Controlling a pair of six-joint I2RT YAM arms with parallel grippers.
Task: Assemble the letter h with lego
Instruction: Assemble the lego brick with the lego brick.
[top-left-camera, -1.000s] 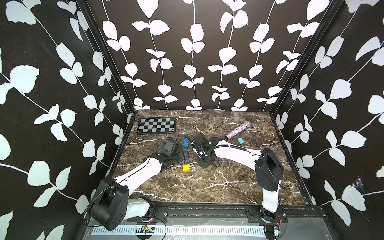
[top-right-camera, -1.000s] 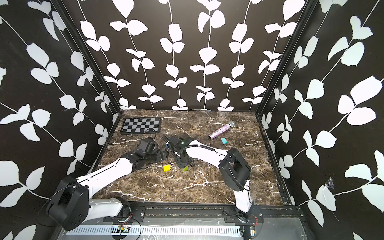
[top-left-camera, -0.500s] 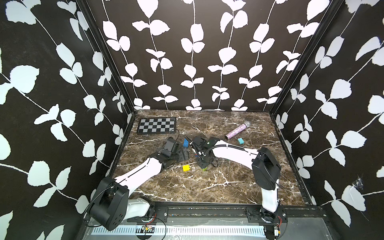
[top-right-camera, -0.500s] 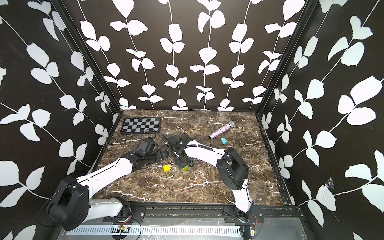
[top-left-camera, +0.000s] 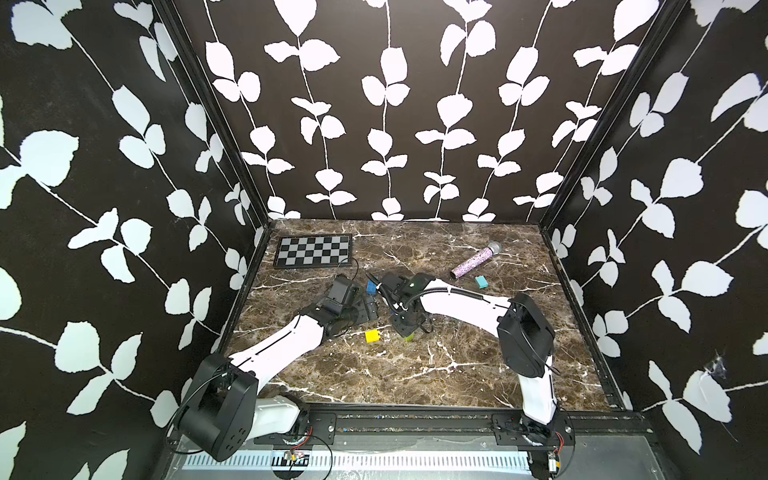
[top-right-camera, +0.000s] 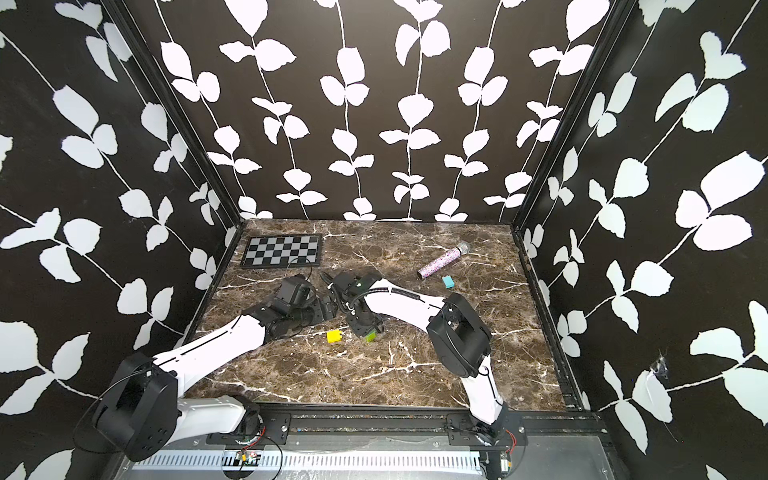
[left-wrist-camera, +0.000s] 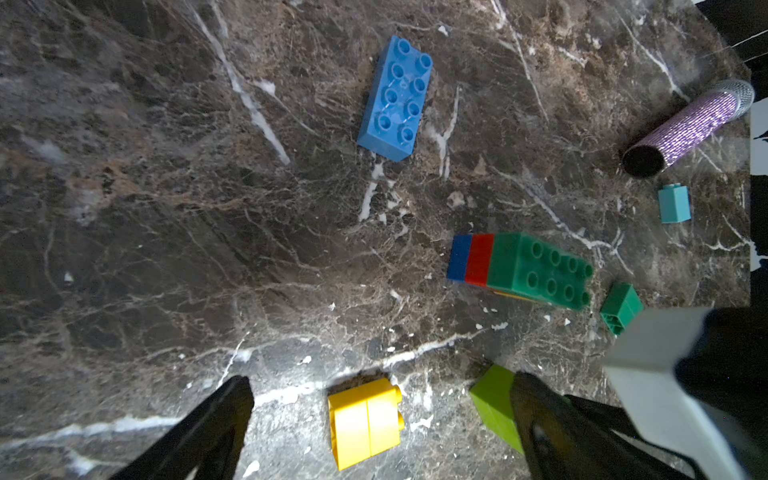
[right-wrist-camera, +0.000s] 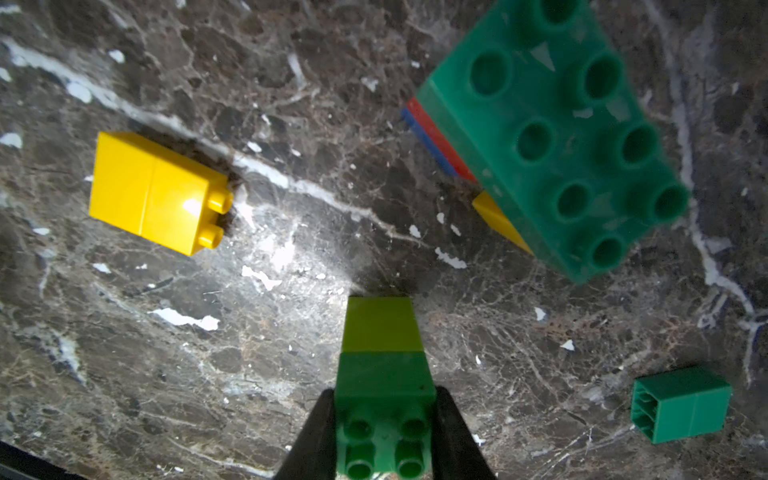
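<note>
Gripping a small dark green studded plastic brick (right-wrist-camera: 384, 382) on two opposite sides, the right gripper (right-wrist-camera: 384, 401) has its fingers closed on it. A lime plastic brick (right-wrist-camera: 380, 326) is joined under this green one, so both hang as one short column, low at the brown marble tabletop (right-wrist-camera: 166, 374). Whether the lime end touches the marble cannot be told. This hold from above leaves the bottom free, it seems for pressing onto other studs.

The left gripper (left-wrist-camera: 378, 386) is empty with fingers spread wide. A yellow plastic brick (left-wrist-camera: 365, 422) lies on its side between them, near the column on its left, and the gripper seems ready to take it.

On the column's far side is a stack of blue, red and long dark green bricks (left-wrist-camera: 536, 270), perhaps the begun letter. A second small dark green brick (left-wrist-camera: 621, 307) lies just beside that stack and may disturb the approach. A long blue brick (top-left-camera: 371, 286), a light blue brick (top-left-camera: 482, 282), a glittery purple microphone (top-left-camera: 476, 262) and a chequered board (top-left-camera: 313, 251) lie well apart, blocking nothing.
</note>
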